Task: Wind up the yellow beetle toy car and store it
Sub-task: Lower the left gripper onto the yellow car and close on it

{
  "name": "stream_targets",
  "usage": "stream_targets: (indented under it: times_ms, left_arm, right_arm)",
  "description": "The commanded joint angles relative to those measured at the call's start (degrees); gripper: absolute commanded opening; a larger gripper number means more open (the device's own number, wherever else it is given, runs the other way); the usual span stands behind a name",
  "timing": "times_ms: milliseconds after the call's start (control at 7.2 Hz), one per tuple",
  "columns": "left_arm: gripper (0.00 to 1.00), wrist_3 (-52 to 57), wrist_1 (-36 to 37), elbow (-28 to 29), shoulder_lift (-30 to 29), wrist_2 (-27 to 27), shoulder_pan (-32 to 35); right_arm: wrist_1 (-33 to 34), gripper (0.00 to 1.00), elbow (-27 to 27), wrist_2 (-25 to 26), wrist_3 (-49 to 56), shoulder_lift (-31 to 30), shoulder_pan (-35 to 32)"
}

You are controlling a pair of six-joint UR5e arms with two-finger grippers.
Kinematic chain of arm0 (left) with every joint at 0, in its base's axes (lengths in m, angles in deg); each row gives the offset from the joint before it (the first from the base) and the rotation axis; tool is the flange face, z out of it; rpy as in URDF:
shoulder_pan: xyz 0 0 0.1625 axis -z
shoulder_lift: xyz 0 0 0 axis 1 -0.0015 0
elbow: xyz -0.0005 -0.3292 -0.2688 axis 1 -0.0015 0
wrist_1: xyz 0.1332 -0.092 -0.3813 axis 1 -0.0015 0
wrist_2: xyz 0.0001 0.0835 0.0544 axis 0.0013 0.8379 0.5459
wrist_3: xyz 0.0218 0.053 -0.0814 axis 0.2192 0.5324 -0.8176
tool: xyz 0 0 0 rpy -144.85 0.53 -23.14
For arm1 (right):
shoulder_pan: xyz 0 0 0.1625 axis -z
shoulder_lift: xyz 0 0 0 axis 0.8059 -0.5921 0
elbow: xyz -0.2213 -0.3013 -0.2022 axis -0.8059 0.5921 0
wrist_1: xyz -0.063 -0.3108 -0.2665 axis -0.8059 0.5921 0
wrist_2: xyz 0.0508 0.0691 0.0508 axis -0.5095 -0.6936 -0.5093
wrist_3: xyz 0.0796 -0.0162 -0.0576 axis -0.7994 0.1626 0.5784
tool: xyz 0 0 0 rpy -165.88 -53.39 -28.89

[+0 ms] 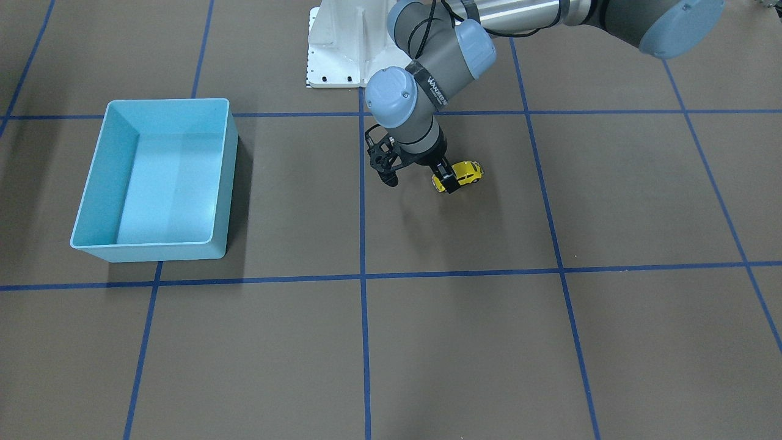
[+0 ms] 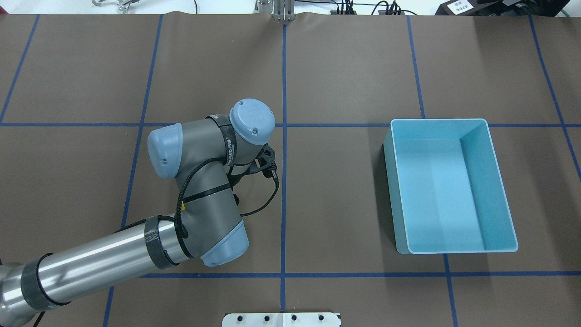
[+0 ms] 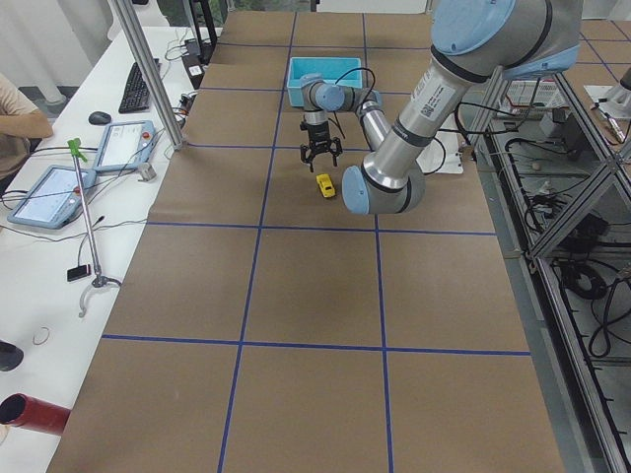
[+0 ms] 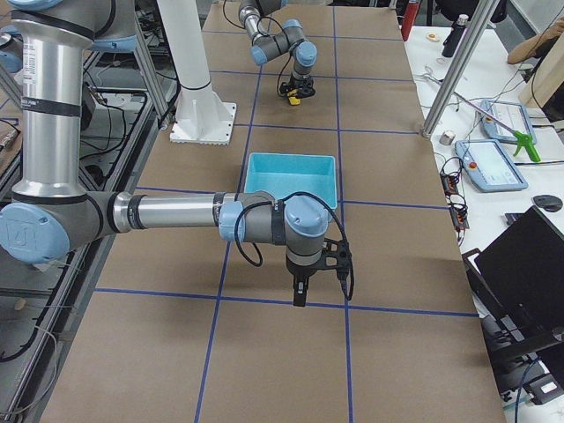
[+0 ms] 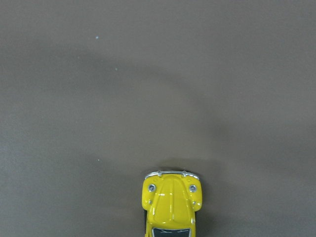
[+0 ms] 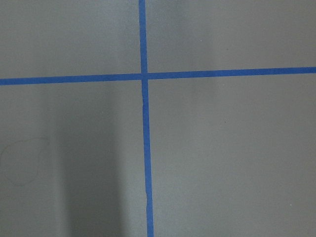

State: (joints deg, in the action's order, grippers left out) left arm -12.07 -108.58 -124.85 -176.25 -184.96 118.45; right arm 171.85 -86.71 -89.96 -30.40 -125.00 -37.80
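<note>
Yellow beetle toy car (image 1: 467,173) sits wheels-down on the brown table (image 1: 427,342), in the grid square just right of the centre tape line in the front-facing view, near the robot base. Left gripper (image 1: 448,180) points down at a slant at the car's left end in that view. One black finger (image 1: 450,183) overlaps the car's near side, with yellow showing on both sides of it; the other finger is hidden. The fingers are open, not clamped on the car. The rest of the car sticks out to the right of the finger. Left wrist view shows only the car's nose and bonnet at the bottom edge, pointing up the frame, bare table around it.

Light blue bin (image 1: 101,183) stands on the left in the front-facing view, well apart from the car, nothing visible inside.

Right gripper (image 4: 300,293) shows only in the right side view, pointing down over the table on the near side of the bin; cannot tell whether its fingers are apart or together. Right wrist view shows a crossing of blue tape lines (image 6: 146,148).
</note>
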Motion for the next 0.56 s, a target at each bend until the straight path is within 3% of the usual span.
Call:
stream_targets:
  times_ms: [0,417]
  left_arm:
    - [0.98,1.0,-2.8,1.6,0.2,0.0,-0.2]
    - [0.93,2.2,-2.8,1.6,0.8,-0.2,0.2]
  right_arm:
    - [0.0,1.00,0.0,0.1,-0.1,0.0,0.0]
    - [0.0,1.00,0.0,0.1,-0.1,0.0,0.0]
